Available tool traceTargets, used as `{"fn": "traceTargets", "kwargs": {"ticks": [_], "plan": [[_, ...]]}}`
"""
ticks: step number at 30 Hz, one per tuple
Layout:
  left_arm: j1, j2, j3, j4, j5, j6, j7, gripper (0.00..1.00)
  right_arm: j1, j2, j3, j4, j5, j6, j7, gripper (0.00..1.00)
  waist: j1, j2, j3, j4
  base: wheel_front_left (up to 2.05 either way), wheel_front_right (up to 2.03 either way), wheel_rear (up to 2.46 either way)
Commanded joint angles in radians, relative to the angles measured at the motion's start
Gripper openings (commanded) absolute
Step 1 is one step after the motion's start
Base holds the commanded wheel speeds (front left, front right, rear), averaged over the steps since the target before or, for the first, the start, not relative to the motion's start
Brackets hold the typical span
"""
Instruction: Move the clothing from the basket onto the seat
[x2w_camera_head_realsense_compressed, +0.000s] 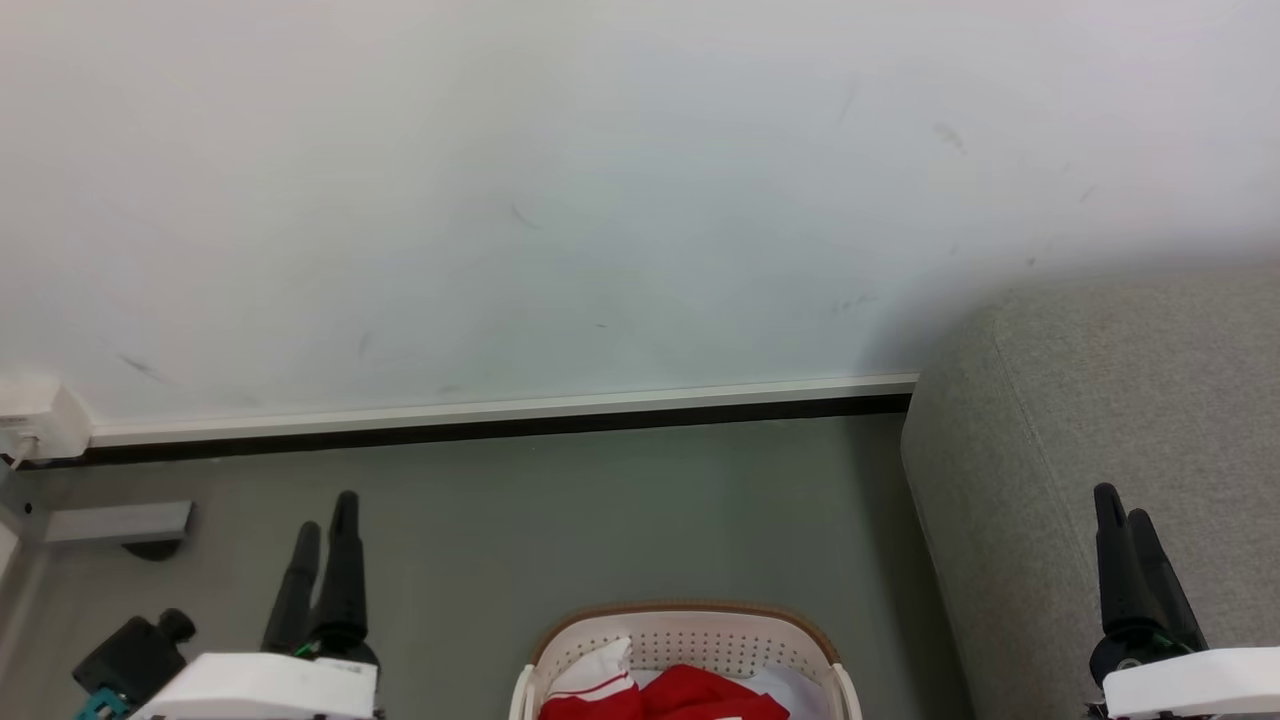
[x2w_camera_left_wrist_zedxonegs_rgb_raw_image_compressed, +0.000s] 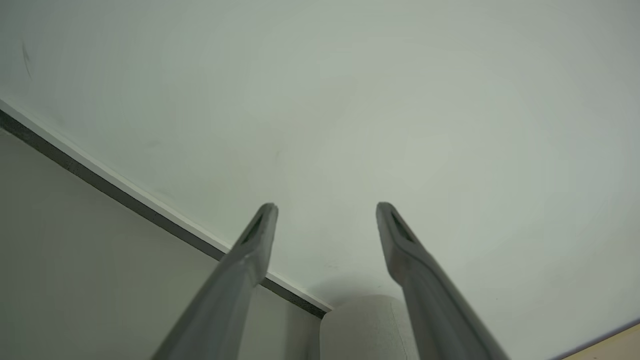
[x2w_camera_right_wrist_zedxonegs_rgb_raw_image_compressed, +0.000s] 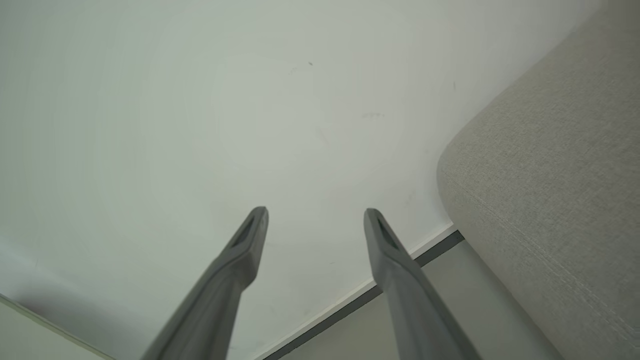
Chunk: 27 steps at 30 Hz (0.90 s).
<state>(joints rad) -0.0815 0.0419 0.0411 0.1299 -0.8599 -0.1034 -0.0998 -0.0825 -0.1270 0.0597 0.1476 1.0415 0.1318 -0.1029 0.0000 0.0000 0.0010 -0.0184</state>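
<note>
Nothing gripped yet, red jerseys (x2w_camera_head_realsense_compressed: 700, 695) sat in the laundry basket (x2w_camera_head_realsense_compressed: 690, 645)

The basket is parked on the floor (x2w_camera_head_realsense_compressed: 600, 520) with the grey sofa (x2w_camera_head_realsense_compressed: 1130, 400) just to its right, presumably so only a short carry is needed. The left end effector (x2w_camera_head_realsense_compressed: 326, 515) is held up to the basket's left and the right end effector (x2w_camera_head_realsense_compressed: 1120, 503) to the basket's right, over by the sofa. Both are spread wide with nothing in them, which looks like a ready pose before a reach down into the basket is made.
</note>
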Motion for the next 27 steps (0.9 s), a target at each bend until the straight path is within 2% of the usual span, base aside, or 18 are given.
{"fn": "traceTargets", "kwargs": {"ticks": [1, 10, 19, 27], "plan": [[-0.004, 0.008, -0.003, -0.014, 0.045, 0.006, -0.013, 1.00, -0.026, -0.013, 0.003, -0.010, -0.032, -0.001, -0.008, 1.00, 0.0000, 0.0000, 0.000, -0.001, 0.00, 0.00, 0.00], [-0.001, 0.009, -0.031, -0.001, 0.242, 0.087, -0.037, 1.00, -0.028, -0.033, 0.023, 0.006, -0.243, -0.001, -0.034, 1.00, 0.0000, 0.0000, 0.003, -0.005, 0.00, 0.00, 0.00], [0.000, 0.010, -0.055, 0.013, 0.393, 0.133, -0.062, 1.00, -0.030, -0.034, 0.022, 0.034, -0.376, -0.001, -0.058, 1.00, 0.0000, 0.0000, 0.001, -0.010, 0.00, 0.00, 0.00], [0.002, 0.010, -0.066, 0.030, 0.486, 0.154, -0.083, 1.00, -0.033, -0.040, 0.033, 0.060, -0.460, -0.001, -0.078, 1.00, 0.0000, 0.0000, 0.000, -0.012, 0.00, 0.00, 0.00]]}}
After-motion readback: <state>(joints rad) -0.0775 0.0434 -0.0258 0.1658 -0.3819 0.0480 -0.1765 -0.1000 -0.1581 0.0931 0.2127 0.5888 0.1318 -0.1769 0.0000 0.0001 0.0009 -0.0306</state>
